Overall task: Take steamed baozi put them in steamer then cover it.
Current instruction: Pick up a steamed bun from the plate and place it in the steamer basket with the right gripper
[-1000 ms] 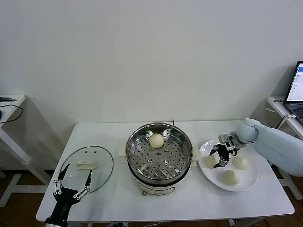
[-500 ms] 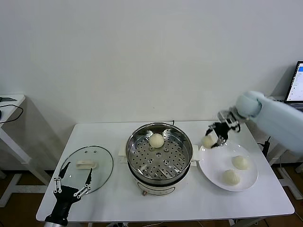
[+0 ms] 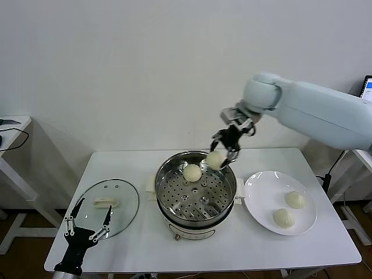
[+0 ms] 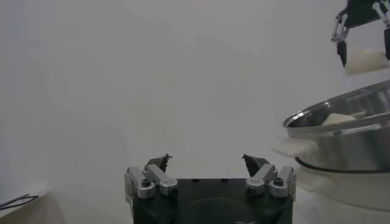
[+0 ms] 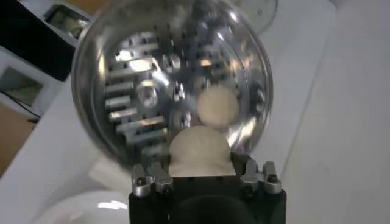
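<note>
My right gripper (image 3: 223, 152) is shut on a cream-white baozi (image 3: 216, 160), hanging above the back right rim of the steamer (image 3: 159, 187). In the right wrist view that baozi (image 5: 200, 149) sits between the jaws, with the perforated tray (image 5: 140, 91) beneath it. Another baozi (image 3: 192, 172) lies on the tray near the back. Two more baozi (image 3: 296, 199) (image 3: 283, 218) rest on the white plate (image 3: 263, 192). The glass cover (image 3: 125, 200) lies flat at the table's left. My left gripper (image 3: 88, 224) (image 4: 207, 161) hovers open at the cover's near edge, holding nothing.
The steamer stands mid-table on its white base (image 3: 192, 232). A laptop (image 3: 367, 87) shows at the far right edge. A small side table (image 3: 11, 123) with a cable stands at the far left. The table's front edge runs just below the plate and cover.
My right gripper lifted a baozi off the plate and carried it up and left to above the steamer's back right rim. The left arm stayed put.
</note>
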Robot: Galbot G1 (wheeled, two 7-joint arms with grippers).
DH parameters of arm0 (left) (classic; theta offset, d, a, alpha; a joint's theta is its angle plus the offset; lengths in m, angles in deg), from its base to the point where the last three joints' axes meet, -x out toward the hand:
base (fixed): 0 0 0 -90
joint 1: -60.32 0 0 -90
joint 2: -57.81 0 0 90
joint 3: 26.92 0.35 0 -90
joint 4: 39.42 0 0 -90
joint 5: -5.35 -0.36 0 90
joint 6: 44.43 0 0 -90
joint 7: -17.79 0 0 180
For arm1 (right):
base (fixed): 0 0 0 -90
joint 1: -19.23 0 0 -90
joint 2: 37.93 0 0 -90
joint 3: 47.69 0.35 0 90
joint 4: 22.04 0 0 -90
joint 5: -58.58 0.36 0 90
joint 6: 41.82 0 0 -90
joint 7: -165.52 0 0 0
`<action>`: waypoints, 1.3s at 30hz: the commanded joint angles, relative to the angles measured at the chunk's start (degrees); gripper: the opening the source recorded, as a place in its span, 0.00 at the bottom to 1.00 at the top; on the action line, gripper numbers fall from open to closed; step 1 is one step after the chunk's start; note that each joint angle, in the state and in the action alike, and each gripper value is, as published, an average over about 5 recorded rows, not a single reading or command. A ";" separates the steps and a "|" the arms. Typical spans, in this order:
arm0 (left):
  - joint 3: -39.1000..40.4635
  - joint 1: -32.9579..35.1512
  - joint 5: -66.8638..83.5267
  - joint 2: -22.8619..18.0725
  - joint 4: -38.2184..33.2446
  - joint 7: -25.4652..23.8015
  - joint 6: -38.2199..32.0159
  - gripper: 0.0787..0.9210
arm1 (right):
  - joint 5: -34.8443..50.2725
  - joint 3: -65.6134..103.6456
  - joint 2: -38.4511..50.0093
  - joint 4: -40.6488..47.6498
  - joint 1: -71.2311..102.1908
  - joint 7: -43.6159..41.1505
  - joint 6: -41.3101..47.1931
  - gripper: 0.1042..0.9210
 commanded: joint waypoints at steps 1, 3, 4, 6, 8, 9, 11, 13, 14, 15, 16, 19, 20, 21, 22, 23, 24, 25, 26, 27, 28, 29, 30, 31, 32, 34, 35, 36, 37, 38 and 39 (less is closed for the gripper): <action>0.11 -0.37 -0.03 -0.03 0.44 0.02 -0.06 0.88 | 5.82 -7.64 -9.68 -4.33 -3.05 7.22 6.54 0.71; 0.20 -0.48 -0.02 -0.09 0.52 0.02 -0.09 0.88 | 5.44 -8.20 -11.09 -4.18 -2.29 8.85 7.34 0.71; 0.24 -0.53 -0.02 -0.14 0.58 0.02 -0.11 0.88 | 5.30 -8.40 -11.66 -4.09 -1.98 9.44 7.63 0.71; 0.31 -0.73 -0.02 -0.28 0.83 0.02 -0.16 0.88 | 4.96 -8.74 -12.80 -3.84 -1.32 10.56 8.14 0.71; 0.34 -0.94 -0.02 -0.45 1.17 0.01 -0.23 0.88 | 4.73 -8.91 -13.71 -3.47 -0.70 11.48 8.55 0.71; 0.34 -1.03 -0.02 -0.52 1.32 0.00 -0.27 0.88 | 4.55 -8.98 -14.16 -3.21 -0.30 11.93 8.75 0.71; 0.33 -1.06 -0.02 -0.64 1.47 0.00 -0.33 0.88 | 4.28 -9.07 -14.90 -2.69 0.57 12.65 9.00 0.71; 0.29 -1.01 -0.02 -0.71 1.43 0.02 -0.36 0.88 | 3.95 -9.14 -15.41 -2.22 1.53 13.10 9.16 0.71; 0.23 -0.95 -0.02 -0.73 1.36 0.03 -0.37 0.88 | 3.86 -9.15 -15.55 -2.03 1.97 13.30 9.20 0.71; 0.14 -0.89 -0.02 -0.74 1.29 0.05 -0.39 0.88 | 3.71 -9.13 -15.68 -1.82 2.41 13.46 9.24 0.71; 0.03 -0.84 -0.02 -0.75 1.23 0.06 -0.41 0.88 | 3.55 -9.07 -15.78 -1.64 2.80 13.58 9.27 0.71; -0.31 -0.65 -0.01 -0.76 1.21 0.09 -0.53 0.88 | 3.15 -8.91 -15.98 -1.25 3.75 13.95 9.36 0.71; -0.37 -0.58 0.00 -0.76 1.22 0.10 -0.57 0.88 | 3.06 -8.90 -16.02 -1.20 3.95 14.03 9.39 0.71; -0.43 -0.52 -0.01 -0.77 1.23 0.09 -0.61 0.88 | 2.97 -8.89 -16.04 -1.17 4.15 14.12 9.43 0.71; -0.45 -0.48 -0.01 -0.78 1.23 0.09 -0.64 0.88 | 2.87 -8.88 -16.06 -1.14 4.33 14.23 9.46 0.71; -0.46 -0.45 -0.01 -0.81 1.22 0.09 -0.65 0.88 | 2.75 -8.87 -16.08 -1.09 4.52 14.36 9.49 0.71; -0.45 -0.43 -0.01 -0.83 1.20 0.09 -0.66 0.88 | 2.68 -8.85 -16.12 -1.03 4.73 14.54 9.53 0.71; -0.44 -0.44 -0.01 -0.86 1.19 0.09 -0.66 0.88 | 2.60 -8.83 -16.15 -0.96 4.98 14.77 9.57 0.71; -0.43 -0.46 0.00 -0.88 1.18 0.10 -0.66 0.88 | 2.50 -8.78 -16.19 -0.89 5.23 14.98 9.60 0.71; -0.42 -0.48 0.00 -0.89 1.17 0.10 -0.66 0.88 | 2.40 -8.73 -16.21 -0.85 5.50 15.17 9.64 0.72; -0.41 -0.50 0.00 -0.90 1.16 0.11 -0.65 0.88 | 2.32 -8.66 -16.20 -0.87 5.75 15.40 9.69 0.73; -0.41 -0.52 0.00 -0.90 1.17 0.11 -0.65 0.88 | 2.24 -8.59 -16.15 -0.92 5.95 15.58 9.74 0.74; -0.43 -0.53 0.00 -0.90 1.18 0.12 -0.64 0.88 | 2.14 -8.48 -16.04 -1.03 6.09 15.69 9.77 0.76; -0.46 -0.53 0.01 -0.90 1.21 0.13 -0.65 0.88 | 2.01 -8.32 -15.77 -1.23 6.10 15.77 9.79 0.78; -0.50 -0.52 0.02 -0.90 1.24 0.13 -0.65 0.88 | 1.90 -8.15 -15.40 -1.52 6.01 15.80 9.80 0.80; -0.60 -0.49 0.04 -0.91 1.31 0.15 -0.68 0.88 | 1.66 -7.54 -13.99 -2.53 5.34 15.62 9.74 0.85; -0.64 -0.47 0.05 -0.93 1.33 0.15 -0.70 0.88 | 1.46 -7.12 -12.96 -3.25 4.83 15.43 9.67 0.86; -0.66 -0.45 0.05 -0.95 1.34 0.15 -0.71 0.88 | 1.20 -6.60 -11.73 -4.05 4.27 15.13 9.55 0.87; -0.65 -0.43 0.06 -0.97 1.34 0.15 -0.72 0.88 | 0.80 -5.87 -10.04 -5.00 3.55 14.67 9.36 0.88; -0.62 -0.43 0.06 -0.99 1.33 0.15 -0.72 0.88 | 0.17 -5.05 -8.09 -6.01 2.79 14.11 9.06 0.88; -0.59 -0.45 0.07 -1.03 1.30 0.14 -0.70 0.88 | -0.51 -4.29 -6.11 -6.88 2.05 13.35 8.68 0.88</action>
